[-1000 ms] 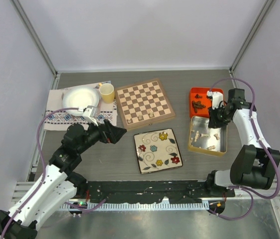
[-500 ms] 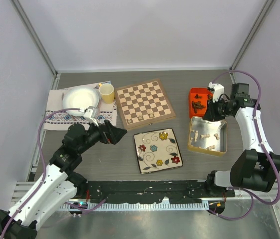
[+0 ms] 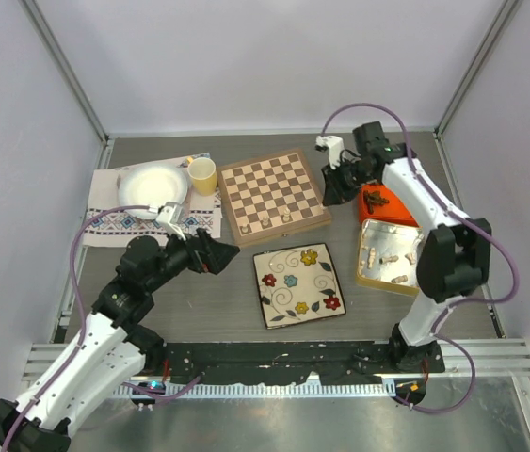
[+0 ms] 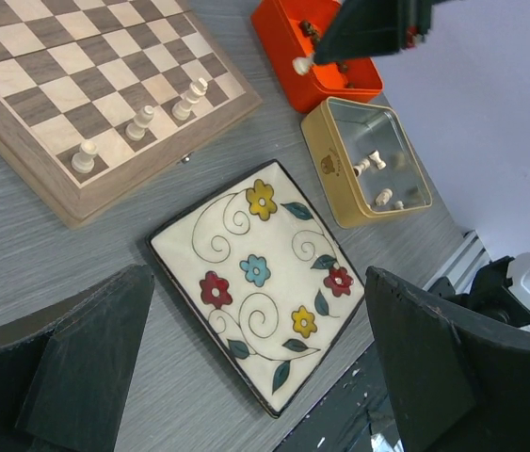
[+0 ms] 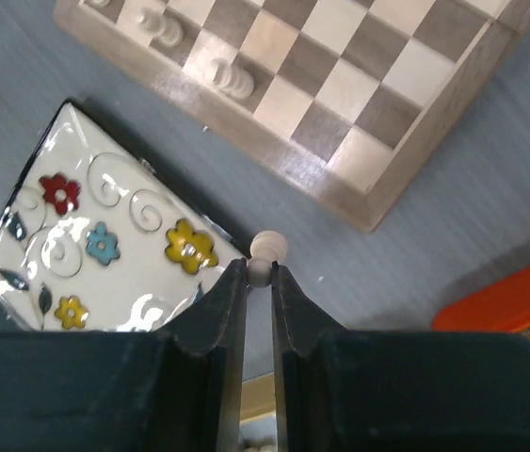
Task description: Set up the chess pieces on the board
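Your right gripper [image 5: 259, 276] pinches a pale pawn [image 5: 267, 249] by its very tip, just short of the chessboard [image 5: 368, 104] ahead, so a jolt could twist it loose, while your left gripper [image 4: 260, 367] hangs open.

Your right gripper [image 5: 259, 273] sits at bottom centre, its dark fingers [image 5: 217, 311] pinched on a pale cream chess piece [image 5: 268, 249] over the grey table [image 5: 20, 66]. The board [image 5: 340, 85] fills the upper frame, with cream pieces [image 5: 232, 80] near its upper-left edge. The floral plate [image 5: 104, 202] lies at left, and an orange container [image 5: 519, 292] shows at right.
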Action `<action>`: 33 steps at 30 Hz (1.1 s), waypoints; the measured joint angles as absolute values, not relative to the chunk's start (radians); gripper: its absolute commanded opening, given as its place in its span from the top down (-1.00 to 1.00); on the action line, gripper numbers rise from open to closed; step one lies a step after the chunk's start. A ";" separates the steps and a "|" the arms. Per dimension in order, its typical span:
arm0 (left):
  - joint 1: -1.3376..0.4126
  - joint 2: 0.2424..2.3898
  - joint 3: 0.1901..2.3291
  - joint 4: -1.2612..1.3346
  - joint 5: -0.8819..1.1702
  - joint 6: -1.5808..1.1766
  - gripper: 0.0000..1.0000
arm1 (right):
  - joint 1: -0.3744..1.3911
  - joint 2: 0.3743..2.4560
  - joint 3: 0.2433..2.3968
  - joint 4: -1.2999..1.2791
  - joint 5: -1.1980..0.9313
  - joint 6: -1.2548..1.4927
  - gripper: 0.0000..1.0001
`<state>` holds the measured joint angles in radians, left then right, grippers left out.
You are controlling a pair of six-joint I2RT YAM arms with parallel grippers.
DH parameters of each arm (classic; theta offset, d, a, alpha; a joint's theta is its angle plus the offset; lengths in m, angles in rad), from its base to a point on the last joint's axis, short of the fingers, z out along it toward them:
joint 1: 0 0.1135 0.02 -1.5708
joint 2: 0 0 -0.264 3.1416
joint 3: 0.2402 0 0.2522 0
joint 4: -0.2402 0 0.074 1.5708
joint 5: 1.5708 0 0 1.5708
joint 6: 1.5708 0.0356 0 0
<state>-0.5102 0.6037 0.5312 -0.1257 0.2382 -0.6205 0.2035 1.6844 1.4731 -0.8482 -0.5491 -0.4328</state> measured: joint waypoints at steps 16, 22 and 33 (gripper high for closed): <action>-0.510 0.530 0.524 -0.195 0.187 -0.600 -0.99 | 0.276 2.149 1.939 -0.951 -0.372 -0.388 0.79; -0.510 0.544 0.524 -0.196 0.184 -0.594 -0.99 | 0.292 2.173 1.967 -0.975 -0.344 -0.389 0.77; -0.510 0.545 0.524 -0.195 0.184 -0.593 -0.99 | 0.315 2.239 2.000 -1.000 -0.317 -0.388 0.74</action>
